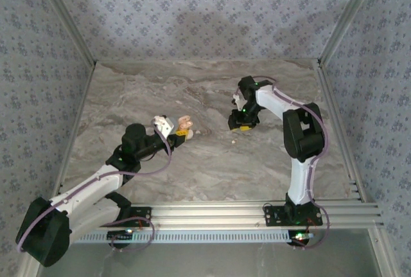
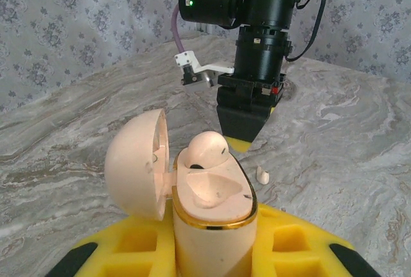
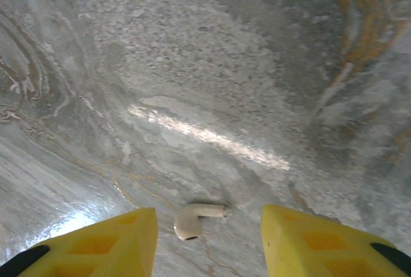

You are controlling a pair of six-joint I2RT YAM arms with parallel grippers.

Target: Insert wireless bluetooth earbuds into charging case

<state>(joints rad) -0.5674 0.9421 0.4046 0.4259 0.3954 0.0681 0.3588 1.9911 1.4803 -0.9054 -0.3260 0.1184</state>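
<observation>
On the desk (image 3: 192, 65), one loose earbud (image 3: 192, 220) lies below your right pincer (image 3: 209, 251), whose jaws stand apart. Your left pincer (image 1: 174, 133) is clamped on the charging case (image 2: 212, 225); its lid (image 2: 136, 161) is open, and a second earbud (image 2: 205, 151) sits inside.

— The desk (image 3: 212, 65) looks like polished grey marble: glossy, with a bright streak of reflection.
— And the earbud (image 3: 192, 220) on it?
— Smooth pale plastic with a soft sheen. The charging case (image 2: 209, 251) is satin pinkish plastic with a shiny gold metallic band (image 2: 218, 224).
— The right fingers (image 3: 96, 248)?
— Matt yellow plastic, faintly grainy
</observation>
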